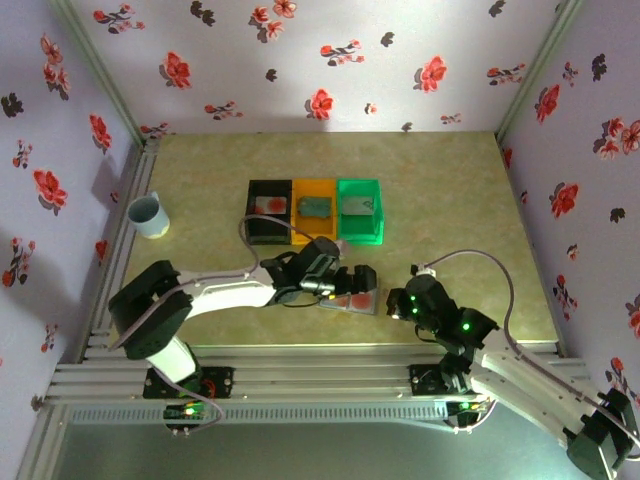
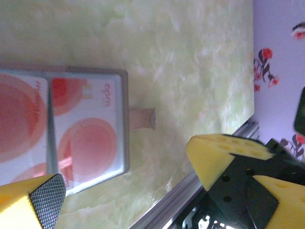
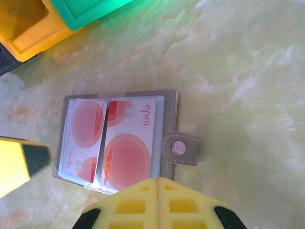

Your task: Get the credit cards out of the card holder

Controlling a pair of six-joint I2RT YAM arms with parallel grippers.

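Card holder lies unfolded on the counter, credit cards inside, partly beneath the left claw, its jaws spread wide; the closed, empty right claw hangs just beside its snap-tab end.

The grey card holder lies open and flat on the table, its snap tab sticking out at one side. Two white credit cards with red circles sit side by side in its clear pockets.
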